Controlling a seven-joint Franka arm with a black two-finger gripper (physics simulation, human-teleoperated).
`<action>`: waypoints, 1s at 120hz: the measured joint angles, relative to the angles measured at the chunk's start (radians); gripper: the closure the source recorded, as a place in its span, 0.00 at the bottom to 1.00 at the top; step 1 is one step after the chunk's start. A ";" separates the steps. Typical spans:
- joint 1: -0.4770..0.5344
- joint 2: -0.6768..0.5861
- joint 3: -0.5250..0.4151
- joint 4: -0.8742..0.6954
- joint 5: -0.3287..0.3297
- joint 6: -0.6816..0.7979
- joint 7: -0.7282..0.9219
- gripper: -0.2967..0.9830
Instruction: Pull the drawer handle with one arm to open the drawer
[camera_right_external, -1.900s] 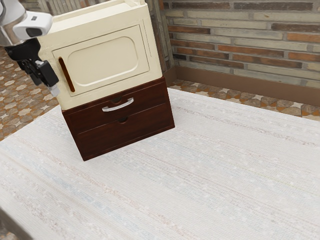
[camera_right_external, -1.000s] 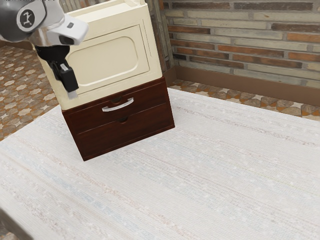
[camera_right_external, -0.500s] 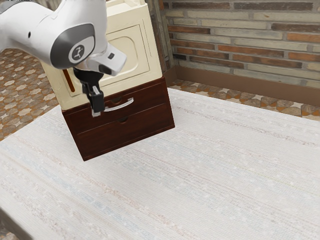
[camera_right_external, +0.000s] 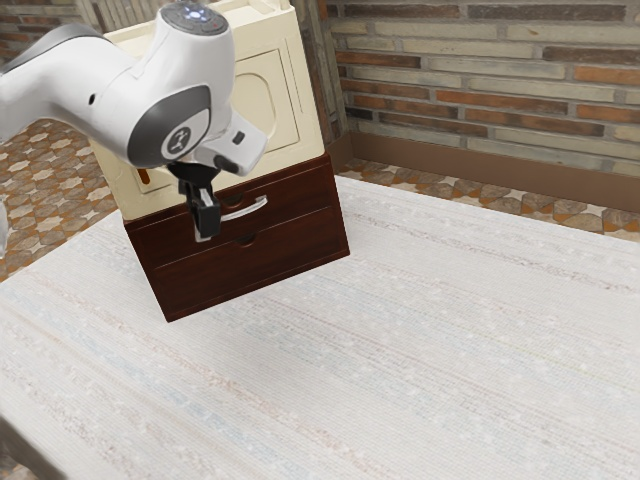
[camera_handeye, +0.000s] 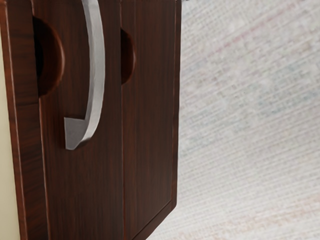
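Note:
The black gripper (camera_right_external: 205, 236) hangs in front of the dark wooden drawers, at the end of the silver handle nearer the exterior view's left. Whether its fingers are apart is not visible. A curved silver handle (camera_right_external: 250, 209) is fixed on the upper drawer (camera_right_external: 300, 196), which sits flush in the cabinet. The wrist view has the handle (camera_handeye: 97, 75) close up, with one mounting foot visible, standing off the upper drawer front (camera_handeye: 82, 190). The lower drawer (camera_right_external: 270, 259) is closed too.
A cream cabinet (camera_right_external: 290, 120) with a panelled door rests above the drawers, partly behind the arm. White patterned cloth covers the table (camera_right_external: 420, 350). A brick wall (camera_right_external: 480, 100) stands behind.
From the exterior view's upper left, the arm has come across and down to the handle's near end, slowing over the last half second. Cabinet and drawers have stayed put.

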 joint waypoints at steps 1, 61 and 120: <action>0.000 0.002 0.000 0.000 0.000 0.001 0.000 0.23; 0.042 0.075 -0.010 -0.009 -0.048 0.087 0.001 0.23; 0.182 0.154 -0.138 0.037 -0.069 0.137 0.005 0.23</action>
